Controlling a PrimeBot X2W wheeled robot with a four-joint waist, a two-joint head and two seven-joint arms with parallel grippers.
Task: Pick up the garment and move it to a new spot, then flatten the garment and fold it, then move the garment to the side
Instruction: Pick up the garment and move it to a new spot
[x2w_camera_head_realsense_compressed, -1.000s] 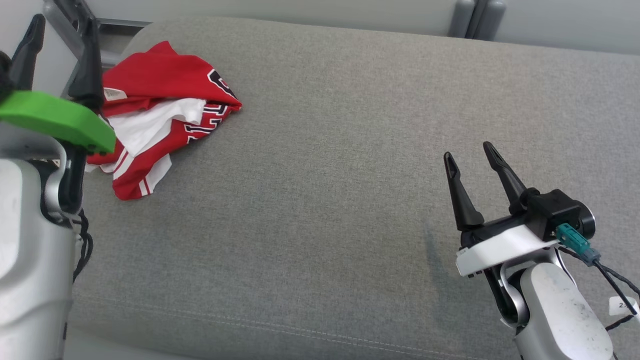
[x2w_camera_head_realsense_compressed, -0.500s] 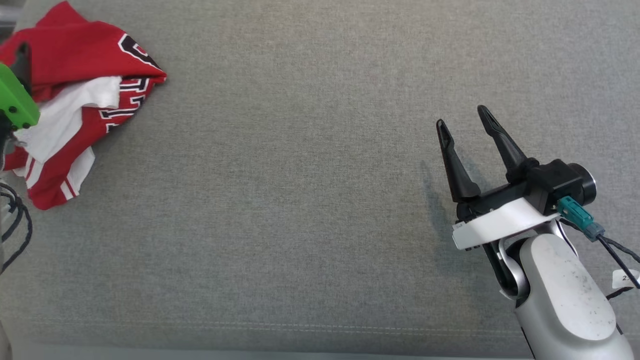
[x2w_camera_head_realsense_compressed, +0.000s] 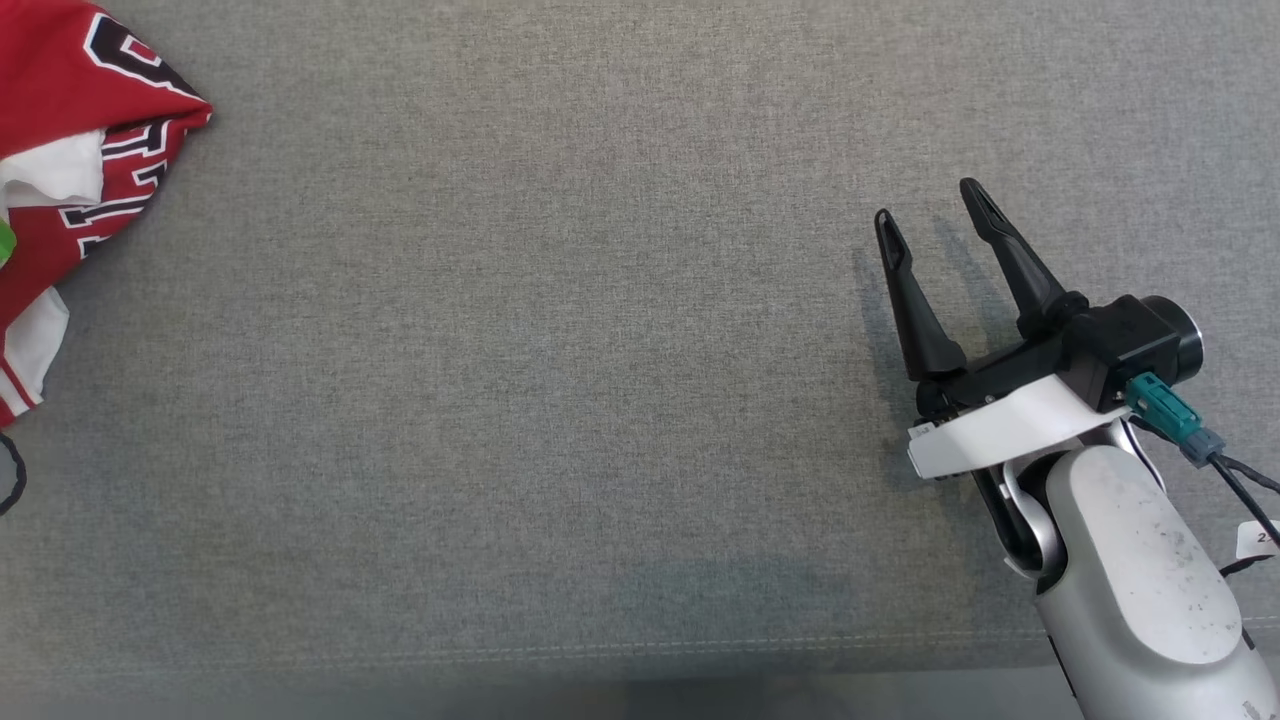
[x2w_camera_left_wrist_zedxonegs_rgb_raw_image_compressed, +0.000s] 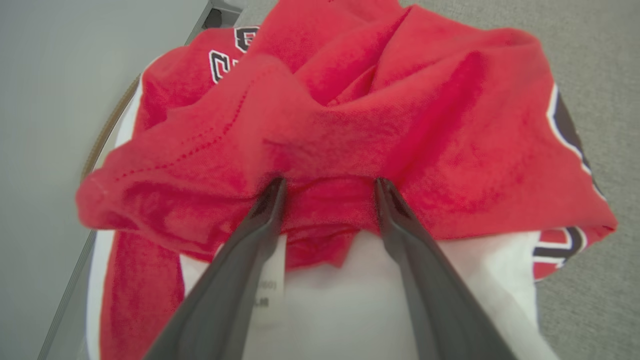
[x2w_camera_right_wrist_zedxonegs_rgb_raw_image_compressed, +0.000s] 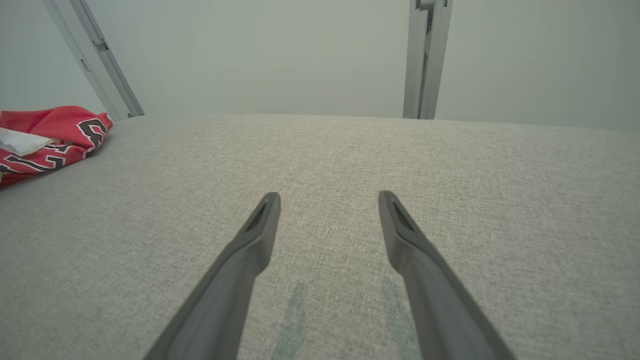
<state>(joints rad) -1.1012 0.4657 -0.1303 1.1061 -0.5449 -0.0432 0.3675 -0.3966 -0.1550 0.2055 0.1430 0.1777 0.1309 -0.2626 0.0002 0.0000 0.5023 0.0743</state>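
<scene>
The garment (x2w_camera_head_realsense_compressed: 70, 110) is a crumpled red jersey with white panels and black-and-white lettering, lying at the far left of the grey cushion (x2w_camera_head_realsense_compressed: 560, 350). In the left wrist view the garment (x2w_camera_left_wrist_zedxonegs_rgb_raw_image_compressed: 360, 110) is very close. My left gripper (x2w_camera_left_wrist_zedxonegs_rgb_raw_image_compressed: 329, 182) is open, its two tips pressed into a red fold with cloth bunched between them. My right gripper (x2w_camera_head_realsense_compressed: 928, 204) hovers open low over bare cushion at the right, far from the garment, nothing between its fingers. The right wrist view has the garment (x2w_camera_right_wrist_zedxonegs_rgb_raw_image_compressed: 50, 132) at its far left.
A pale wall with metal frame posts (x2w_camera_right_wrist_zedxonegs_rgb_raw_image_compressed: 425, 60) stands behind the cushion. The cushion's front seam (x2w_camera_head_realsense_compressed: 600, 650) runs along the bottom of the head view. A black cable loop (x2w_camera_head_realsense_compressed: 12, 478) hangs at the left edge.
The head camera has swung right and down, so the garment slid to the picture's left edge and the left arm left it. The right gripper stays open, but has moved lower and sideways.
</scene>
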